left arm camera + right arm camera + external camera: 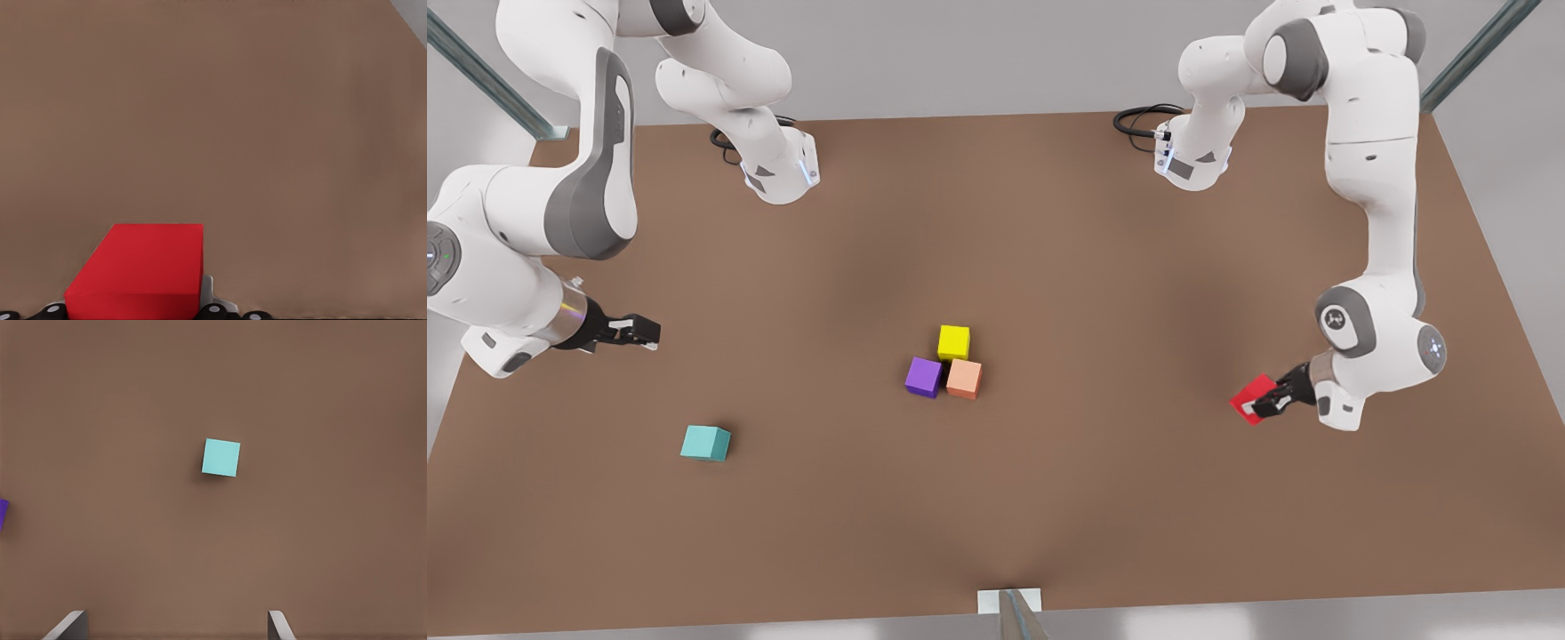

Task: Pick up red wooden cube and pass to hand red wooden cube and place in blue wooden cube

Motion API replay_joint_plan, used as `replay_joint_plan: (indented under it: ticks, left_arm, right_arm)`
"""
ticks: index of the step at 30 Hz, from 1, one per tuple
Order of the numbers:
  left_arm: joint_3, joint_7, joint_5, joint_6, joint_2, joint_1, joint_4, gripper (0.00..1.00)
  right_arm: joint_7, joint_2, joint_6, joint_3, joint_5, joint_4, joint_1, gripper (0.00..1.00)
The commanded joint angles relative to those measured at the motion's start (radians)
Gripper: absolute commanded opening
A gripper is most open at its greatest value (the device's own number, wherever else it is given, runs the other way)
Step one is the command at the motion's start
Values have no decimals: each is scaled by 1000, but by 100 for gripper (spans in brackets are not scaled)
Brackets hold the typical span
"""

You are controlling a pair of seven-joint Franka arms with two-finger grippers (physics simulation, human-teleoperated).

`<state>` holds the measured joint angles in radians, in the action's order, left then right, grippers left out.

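Handover is prepared: red wooden cube [1252, 397] is pinched by left gripper [1267, 404] above the desk [1049, 498] edge, while right gripper [640, 332] is kept spread above blue wooden cube [705, 442].

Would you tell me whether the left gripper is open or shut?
Shut on the red wooden cube: the left gripper clamps it at the front view's right, fingers against its sides.

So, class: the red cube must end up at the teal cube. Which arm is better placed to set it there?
The right. Its open end effector waits near the teal cube and looks down on it. The left end effector grips the red cube at the far side, so a handover seems needed first.
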<state>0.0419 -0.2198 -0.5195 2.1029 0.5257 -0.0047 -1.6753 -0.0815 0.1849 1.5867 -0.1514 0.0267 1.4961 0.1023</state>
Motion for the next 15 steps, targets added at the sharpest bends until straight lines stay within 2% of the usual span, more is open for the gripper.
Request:
replay_joint_plan:
  ticks: [1,3,5,7,8,9,10,12,15]
  left_arm:
    - [-77,-20,-106,-317,28,-3,129,71]
    - [-160,-21,-183,-517,109,-3,308,71]
    - [-220,-15,-375,-541,140,-1,335,71]
    - [-310,-30,-386,-531,192,-3,385,71]
    - [-320,-18,-473,-529,234,-3,416,71]
    - [-367,3,-531,-529,293,-1,469,71]
    - [-408,17,-539,-492,329,-3,522,71]
    - [-493,39,-573,-354,358,-12,549,70]
    - [-508,169,-583,-293,402,-67,597,71]
  right_arm:
    - [-1,-1,1,0,-1,0,0,100]
    - [0,16,4,0,-5,-2,-1,100]
    - [3,16,4,0,-10,-2,-1,100]
    - [-7,41,10,1,-40,-16,0,100]
    - [-88,64,12,-2,-192,-14,-18,100]
    - [-412,114,10,-4,-335,-16,-30,100]
    - [-567,174,9,-2,-441,-49,-49,100]
    - [-639,220,6,7,-660,-80,-39,100]
    - [-914,364,4,27,-970,-178,-36,100]
